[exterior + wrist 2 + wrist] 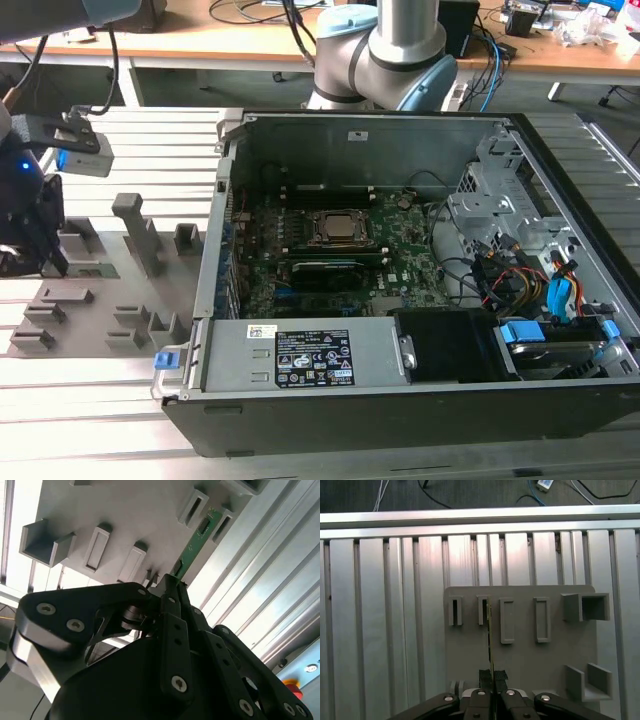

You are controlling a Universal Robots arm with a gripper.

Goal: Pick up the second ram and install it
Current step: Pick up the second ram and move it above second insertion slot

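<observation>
1. The black pincer (pixel 169 582) is clenched on the second ram (pixel 196 540), a long, narrow green circuit-board stick. The second wrist view shows its chip-bearing face, the first wrist view its thin edge (pixel 490 640).
2. The stick lies over a grey slotted holder plate (pixel 555 660) (far end beside a narrow slot).
3. Ribbed aluminium worktop (pixel 380 630) surrounds the plate. The open black computer case (pixel 400 420) sits well apart, toward the exterior view's right.
</observation>
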